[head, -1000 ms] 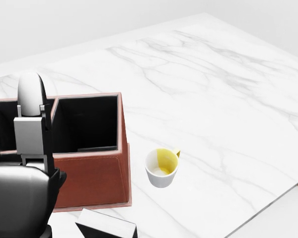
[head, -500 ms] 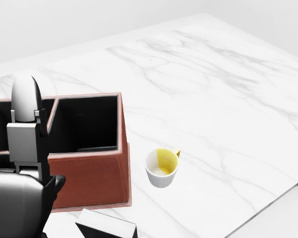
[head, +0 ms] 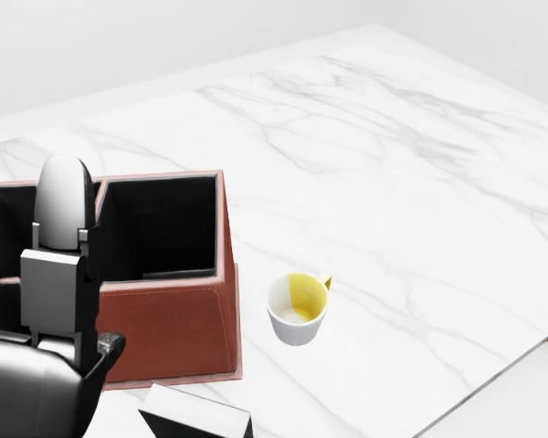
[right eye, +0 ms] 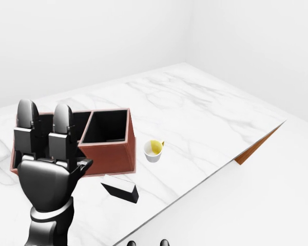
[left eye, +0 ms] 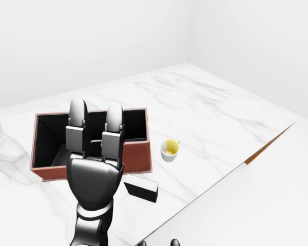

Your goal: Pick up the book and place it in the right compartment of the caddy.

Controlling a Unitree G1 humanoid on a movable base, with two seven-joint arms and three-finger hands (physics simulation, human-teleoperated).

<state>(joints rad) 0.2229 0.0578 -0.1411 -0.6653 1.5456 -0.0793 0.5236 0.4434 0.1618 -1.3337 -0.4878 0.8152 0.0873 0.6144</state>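
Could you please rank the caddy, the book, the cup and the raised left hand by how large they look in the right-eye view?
1. caddy
2. left hand, though it is nearest the camera, so its rank is unsure
3. book
4. cup, only slightly smaller-looking than the book

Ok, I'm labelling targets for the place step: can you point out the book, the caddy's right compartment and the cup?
book (right eye: 121, 187): right-eye view, on its white top cover.
caddy's right compartment (right eye: 109, 126): right-eye view, on its dark inner wall.
cup (head: 299, 310): head view, on its yellow inside.
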